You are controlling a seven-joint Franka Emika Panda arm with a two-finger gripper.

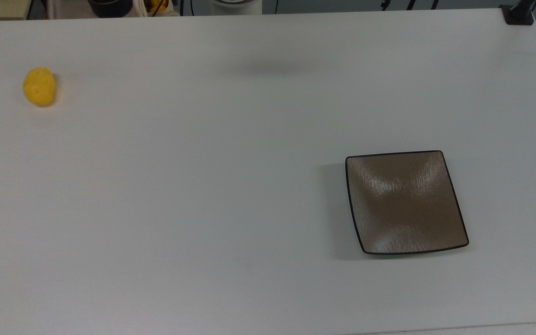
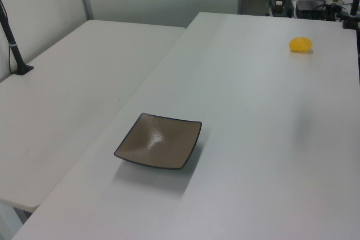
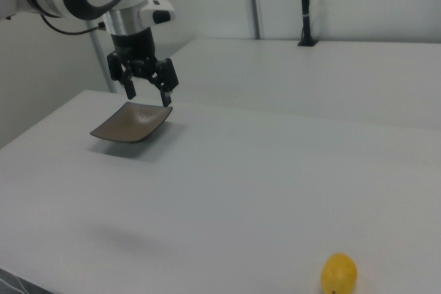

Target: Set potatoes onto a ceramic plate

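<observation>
tool (image 3: 147, 91) open, empty, high | potato (image 1: 39, 87) on bench (image 1: 203, 186), far from plate (image 1: 405, 202) | advice: grip across short axis, centred

White table (image 1: 231, 195) carries two items, well apart: yellow potato (image 1: 39, 86) near the top view's left edge; square brown plate (image 1: 405, 202) (dark rim, apparently bare) toward the top view's lower right

You have a white table (image 1: 203, 209) with a second white table (image 2: 67, 99) butted against it, where a black clamped pole (image 2: 12, 43) stands at the edge.
</observation>
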